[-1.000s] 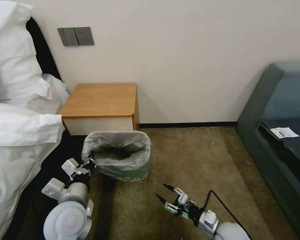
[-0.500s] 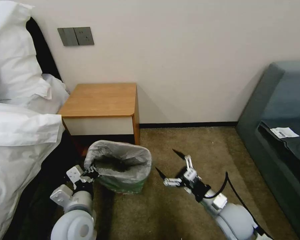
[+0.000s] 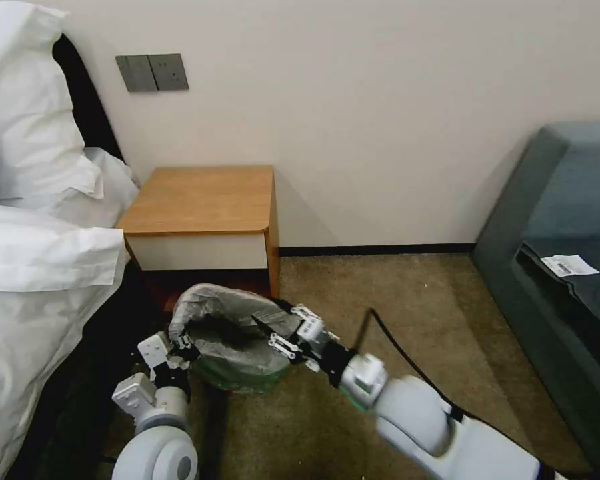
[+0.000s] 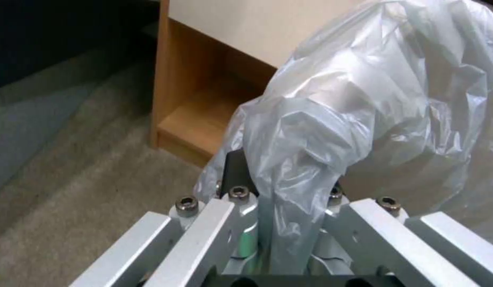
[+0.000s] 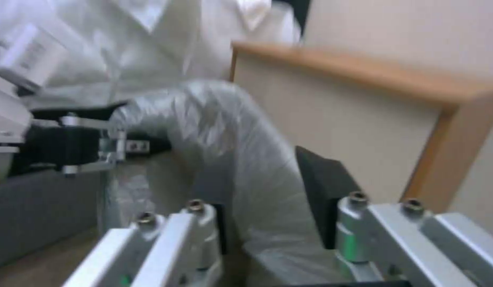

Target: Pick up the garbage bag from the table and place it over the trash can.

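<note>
Our left gripper (image 4: 281, 199) has its fingers pinched tight on a gathered fold of the garbage bag (image 4: 363, 103); in the left wrist view the grey plastic runs down between the two pads and bunches above them. In the head view that same gripper (image 3: 183, 348) sits at the left edge of the bag's mouth, nearest the bed.

Our right gripper (image 3: 273, 327) has its fingers spread, straddling the right-hand side of the bag's rim. In the right wrist view the gripper (image 5: 273, 227) shows one dark pad (image 5: 324, 199) on the outer side of the crinkled plastic (image 5: 225, 131) and the other finger on the inner side, with the plastic between them; we cannot tell whether either pad touches it.

The garbage bag (image 3: 237, 320) is draped over the trash can (image 3: 243, 377), its grey film folded over the rim and down the sides, with a strip of pale green wall showing below. The can stands on the brown carpet (image 3: 393, 313) just in front of the nightstand (image 3: 203, 200), near its right front corner. White bedding (image 3: 40, 253) lies to the left of both, and a dark grey sofa (image 3: 567, 220) stands well apart on the right against the wall.
</note>
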{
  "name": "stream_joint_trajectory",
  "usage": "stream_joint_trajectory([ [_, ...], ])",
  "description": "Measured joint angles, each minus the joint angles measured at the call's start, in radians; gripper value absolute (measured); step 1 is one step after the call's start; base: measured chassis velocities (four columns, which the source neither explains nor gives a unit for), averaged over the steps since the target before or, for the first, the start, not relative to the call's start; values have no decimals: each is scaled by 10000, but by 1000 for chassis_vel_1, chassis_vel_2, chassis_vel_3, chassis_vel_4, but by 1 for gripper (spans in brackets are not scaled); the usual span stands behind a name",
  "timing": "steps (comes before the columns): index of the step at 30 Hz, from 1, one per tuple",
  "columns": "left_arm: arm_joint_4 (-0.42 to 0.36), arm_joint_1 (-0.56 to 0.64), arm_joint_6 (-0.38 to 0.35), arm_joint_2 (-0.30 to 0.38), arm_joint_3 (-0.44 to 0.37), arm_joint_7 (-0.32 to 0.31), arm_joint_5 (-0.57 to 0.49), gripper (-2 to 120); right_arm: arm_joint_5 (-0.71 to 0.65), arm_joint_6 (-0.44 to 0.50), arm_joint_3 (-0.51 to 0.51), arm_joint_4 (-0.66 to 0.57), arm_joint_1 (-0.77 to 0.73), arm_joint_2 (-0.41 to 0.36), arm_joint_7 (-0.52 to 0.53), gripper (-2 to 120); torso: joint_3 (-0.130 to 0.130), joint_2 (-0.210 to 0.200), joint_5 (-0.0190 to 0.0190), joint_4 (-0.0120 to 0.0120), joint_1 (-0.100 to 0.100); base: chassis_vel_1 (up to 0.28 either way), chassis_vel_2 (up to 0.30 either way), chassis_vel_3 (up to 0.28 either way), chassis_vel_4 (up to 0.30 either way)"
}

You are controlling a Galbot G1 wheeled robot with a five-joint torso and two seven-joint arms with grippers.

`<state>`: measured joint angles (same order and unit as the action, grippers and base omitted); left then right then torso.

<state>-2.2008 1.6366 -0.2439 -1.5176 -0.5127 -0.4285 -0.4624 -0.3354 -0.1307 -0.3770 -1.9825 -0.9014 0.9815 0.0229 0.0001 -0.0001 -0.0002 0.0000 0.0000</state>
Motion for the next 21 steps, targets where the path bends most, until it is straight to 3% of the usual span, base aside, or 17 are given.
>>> stream_joint_trajectory([
  [2, 34, 20, 31, -78, 21, 18, 191, 7, -859, -930, -703, 184, 744, 236, 342, 18, 0, 0, 0, 1, 0, 0, 0, 0, 0],
  [6, 36, 46, 39, -130, 49, 23, 325, 7, -1293, -1320, -1230, 496, 1312, 424, 618, 13, -1, 0, 1, 1, 1, 0, 0, 0, 0],
  [7, 35, 83, 41, -209, 99, 24, 455, 7, -1816, -1810, -1710, 807, 1838, 626, 924, 2, 0, 0, 0, 1, 0, 0, 0, 0, 0],
  [21, -163, 368, 100, -430, 512, 64, 1051, 7, -2693, -2607, -3768, 3116, 3881, 1578, 1488, 0, -1, 0, 2, 0, 0, 0, 0, 0, 0],
])
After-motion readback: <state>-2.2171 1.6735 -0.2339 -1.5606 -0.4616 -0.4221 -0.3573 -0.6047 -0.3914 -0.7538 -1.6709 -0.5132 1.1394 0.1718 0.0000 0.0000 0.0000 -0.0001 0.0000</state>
